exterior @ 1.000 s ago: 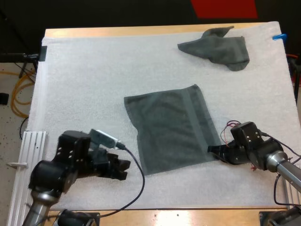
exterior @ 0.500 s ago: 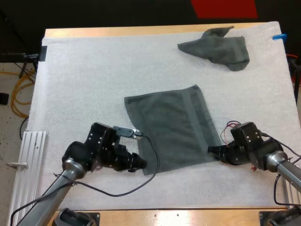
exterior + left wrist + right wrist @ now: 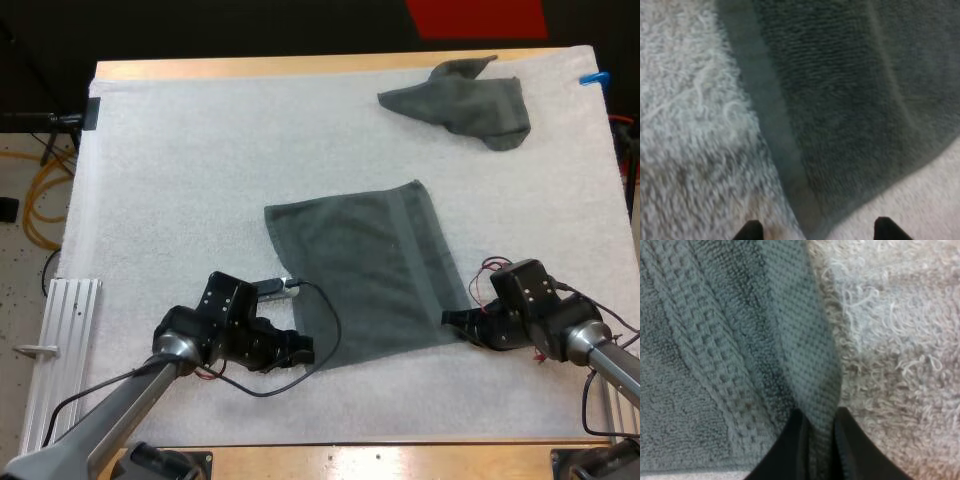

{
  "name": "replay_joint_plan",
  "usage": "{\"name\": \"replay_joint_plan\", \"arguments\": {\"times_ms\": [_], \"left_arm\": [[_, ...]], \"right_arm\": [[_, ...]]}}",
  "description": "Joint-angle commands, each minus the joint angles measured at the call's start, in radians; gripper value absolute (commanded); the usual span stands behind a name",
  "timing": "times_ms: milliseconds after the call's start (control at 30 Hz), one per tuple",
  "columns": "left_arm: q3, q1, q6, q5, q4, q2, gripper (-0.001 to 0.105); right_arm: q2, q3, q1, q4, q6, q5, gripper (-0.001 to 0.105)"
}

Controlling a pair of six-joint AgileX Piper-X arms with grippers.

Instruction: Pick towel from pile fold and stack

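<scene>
Sliding in across the white mat (image 3: 200,170), the left gripper (image 3: 300,350) now sits at the near left corner of the spread towel (image 3: 365,270), its fingers apart with that corner lying between them, nothing pinched. The right gripper (image 3: 450,320) hasn't budged, clamped on the spread towel's near right corner with the hem squeezed from both sides. That towel lies flat mid-mat, and the crumpled towel (image 3: 465,105) sits well apart at the far right.

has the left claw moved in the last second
Yes. The left claw moved rightward across the mat to the spread towel's near left corner.
</scene>
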Motion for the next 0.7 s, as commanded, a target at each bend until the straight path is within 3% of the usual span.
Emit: {"name": "replay_joint_plan", "arguments": {"times_ms": [0,133,267,467,667], "left_arm": [[0.000,-0.004,-0.011,0.007,-0.015,0.024,0.046],[0.000,-0.004,-0.011,0.039,-0.050,0.075,0.046],[0.000,-0.004,-0.011,0.122,-0.110,0.124,0.046],[0.000,-0.004,-0.010,0.137,-0.107,0.181,0.046],[-0.002,-0.004,-0.008,0.138,-0.110,0.181,0.027]], "right_arm": [[-0.008,0.003,0.001,0.018,-0.012,0.007,0.000],[-0.008,0.003,0.001,0.018,-0.012,0.007,0.000],[-0.008,0.003,0.001,0.018,-0.012,0.007,0.000],[-0.008,0.003,0.001,0.018,-0.016,0.007,0.000],[-0.008,0.003,0.001,0.018,-0.016,0.007,0.000]]}}
